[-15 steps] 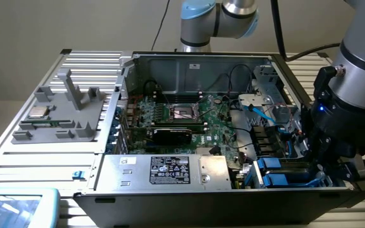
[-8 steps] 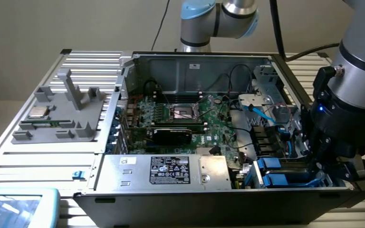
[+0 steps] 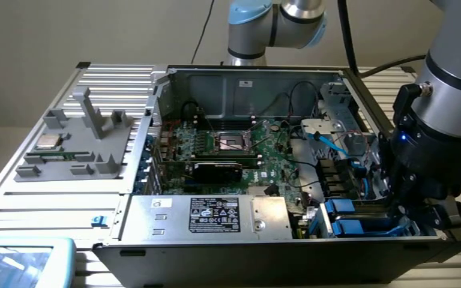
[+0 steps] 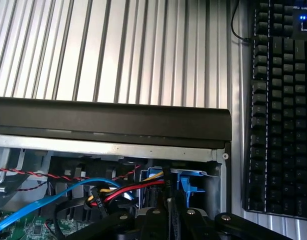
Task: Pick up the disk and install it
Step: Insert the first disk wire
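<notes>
The disk's bright blue carrier (image 3: 357, 228) sits in the drive bay at the near corner of the open computer case, on the exterior view's right, with a second blue carrier (image 3: 340, 206) just behind it. My gripper (image 3: 409, 217) reaches down into that bay right beside them. In the wrist view the blue carrier (image 4: 187, 184) lies just under the case's black wall (image 4: 108, 122), and my gripper (image 4: 169, 194) is shut, its tips right against the carrier. The disk's metal face is hidden. I cannot tell whether the tips pinch the carrier or only touch it.
A silver power supply (image 3: 214, 217) with a black label fills the case's near side, beside the motherboard (image 3: 239, 150). Blue, red and black cables (image 4: 53, 192) run close to the bay. A grey fixture (image 3: 70, 144) stands on the exterior view's left. A keyboard (image 4: 281, 100) lies outside the case.
</notes>
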Available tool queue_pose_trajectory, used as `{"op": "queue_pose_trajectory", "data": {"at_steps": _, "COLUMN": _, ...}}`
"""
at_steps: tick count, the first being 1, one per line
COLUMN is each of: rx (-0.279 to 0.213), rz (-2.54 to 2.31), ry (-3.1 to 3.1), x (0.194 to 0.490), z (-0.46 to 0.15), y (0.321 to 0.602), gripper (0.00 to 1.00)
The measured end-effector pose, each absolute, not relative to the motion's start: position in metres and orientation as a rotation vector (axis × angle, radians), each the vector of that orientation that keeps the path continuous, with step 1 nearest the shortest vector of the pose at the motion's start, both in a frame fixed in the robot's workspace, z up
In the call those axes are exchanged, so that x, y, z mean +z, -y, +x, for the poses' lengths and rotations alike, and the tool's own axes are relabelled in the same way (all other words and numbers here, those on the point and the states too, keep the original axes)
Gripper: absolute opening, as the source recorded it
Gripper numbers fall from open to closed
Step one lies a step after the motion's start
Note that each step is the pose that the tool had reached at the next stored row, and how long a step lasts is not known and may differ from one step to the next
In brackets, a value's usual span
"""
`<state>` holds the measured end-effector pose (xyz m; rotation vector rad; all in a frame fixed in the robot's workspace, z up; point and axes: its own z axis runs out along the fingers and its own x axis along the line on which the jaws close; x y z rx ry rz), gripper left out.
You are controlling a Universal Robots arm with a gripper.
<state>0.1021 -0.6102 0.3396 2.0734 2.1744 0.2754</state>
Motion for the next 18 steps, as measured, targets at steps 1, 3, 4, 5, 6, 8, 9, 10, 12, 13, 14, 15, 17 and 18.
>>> {"op": "queue_pose_trajectory", "data": {"at_steps": 1, "rx": 0.274, "rz": 2.074, "ry": -2.175, "x": 0.3397, "z": 0.1014, "y": 0.6100, "gripper": 0.16}}
{"op": "queue_pose_trajectory", "data": {"at_steps": 3, "rx": 0.266, "rz": 2.079, "ry": -2.180, "x": 0.3396, "z": 0.0997, "y": 0.6096, "gripper": 0.16}}
{"op": "queue_pose_trajectory", "data": {"at_steps": 4, "rx": 0.259, "rz": 2.083, "ry": -2.184, "x": 0.3396, "z": 0.0984, "y": 0.6093, "gripper": 0.16}}
{"op": "queue_pose_trajectory", "data": {"at_steps": 5, "rx": 0.250, "rz": 2.088, "ry": -2.189, "x": 0.3397, "z": 0.0970, "y": 0.6089, "gripper": 0.16}}
{"op": "queue_pose_trajectory", "data": {"at_steps": 6, "rx": 0.242, "rz": 2.093, "ry": -2.194, "x": 0.3396, "z": 0.0956, "y": 0.6085, "gripper": 0.16}}
{"op": "queue_pose_trajectory", "data": {"at_steps": 8, "rx": 0.224, "rz": 2.104, "ry": -2.203, "x": 0.3396, "z": 0.0934, "y": 0.6080, "gripper": 0.16}}
{"op": "queue_pose_trajectory", "data": {"at_steps": 9, "rx": 0.215, "rz": 2.110, "ry": -2.208, "x": 0.3396, "z": 0.0926, "y": 0.6080, "gripper": 0.16}}
{"op": "queue_pose_trajectory", "data": {"at_steps": 10, "rx": 0.205, "rz": 2.116, "ry": -2.212, "x": 0.3396, "z": 0.0919, "y": 0.6079, "gripper": 0.16}}
{"op": "queue_pose_trajectory", "data": {"at_steps": 12, "rx": 0.199, "rz": 2.120, "ry": -2.214, "x": 0.3396, "z": 0.0918, "y": 0.6079, "gripper": 0.16}}
{"op": "queue_pose_trajectory", "data": {"at_steps": 13, "rx": 0.199, "rz": 2.120, "ry": -2.214, "x": 0.3396, "z": 0.0918, "y": 0.6079, "gripper": 0.16}}
{"op": "queue_pose_trajectory", "data": {"at_steps": 14, "rx": 0.199, "rz": 2.120, "ry": -2.214, "x": 0.3396, "z": 0.0918, "y": 0.6079, "gripper": 0.16}}
{"op": "queue_pose_trajectory", "data": {"at_steps": 15, "rx": 0.198, "rz": 2.123, "ry": -2.212, "x": 0.3396, "z": 0.0917, "y": 0.6078, "gripper": 0.16}}
{"op": "queue_pose_trajectory", "data": {"at_steps": 17, "rx": 0.193, "rz": 2.137, "ry": -2.202, "x": 0.3396, "z": 0.0918, "y": 0.6078, "gripper": 0.16}}
{"op": "queue_pose_trajectory", "data": {"at_steps": 18, "rx": 0.189, "rz": 2.148, "ry": -2.194, "x": 0.3396, "z": 0.0918, "y": 0.6078, "gripper": 0.16}}
